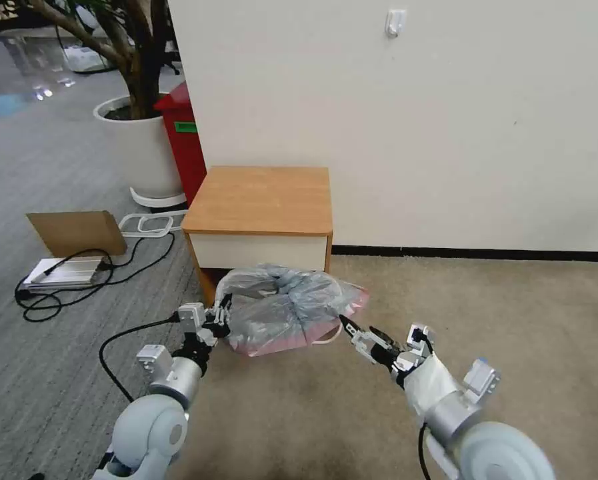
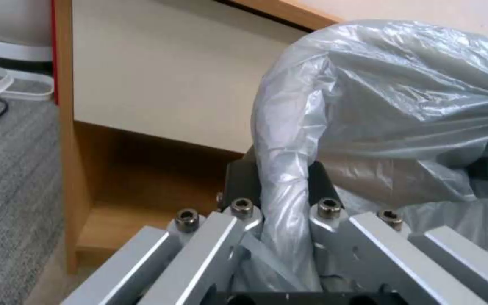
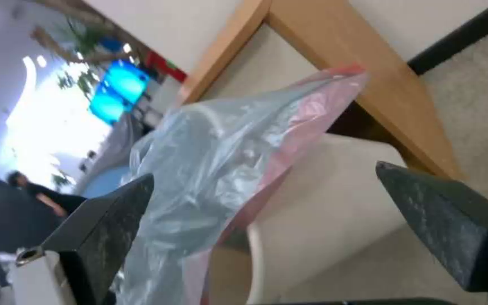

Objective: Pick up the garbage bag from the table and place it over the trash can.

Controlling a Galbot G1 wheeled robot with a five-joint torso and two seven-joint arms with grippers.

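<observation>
The garbage bag (image 1: pixel 287 308) sits low in front of the table (image 1: pixel 262 197), draped in a crumpled grey mound over the trash can (image 1: pixel 324 340), of which only a bit of cream rim peeks out under the bag's right edge. The bag's long axis runs across the robot's front, left to right, from one gripper to the other, with its pinkish-red hem hanging along the near lower side and at the right corner. The left gripper (image 1: pixel 223 319) is at the bag's left end; in the left wrist view a twisted rope of the plastic (image 2: pixel 289 182) passes down between its fingers (image 2: pixel 243 182), which are closed on it. The right gripper (image 1: pixel 349 327) points its tips at the bag's right end. In the right wrist view its jaws stand wide apart, with the bag's pink-edged corner (image 3: pixel 244 169) lying ahead in the gap between the two dark fingertips, against neither, and the cream wall of the trash can (image 3: pixel 334 203) behind. The table's wooden top is bare, its white drawer front just behind the bag.
</observation>
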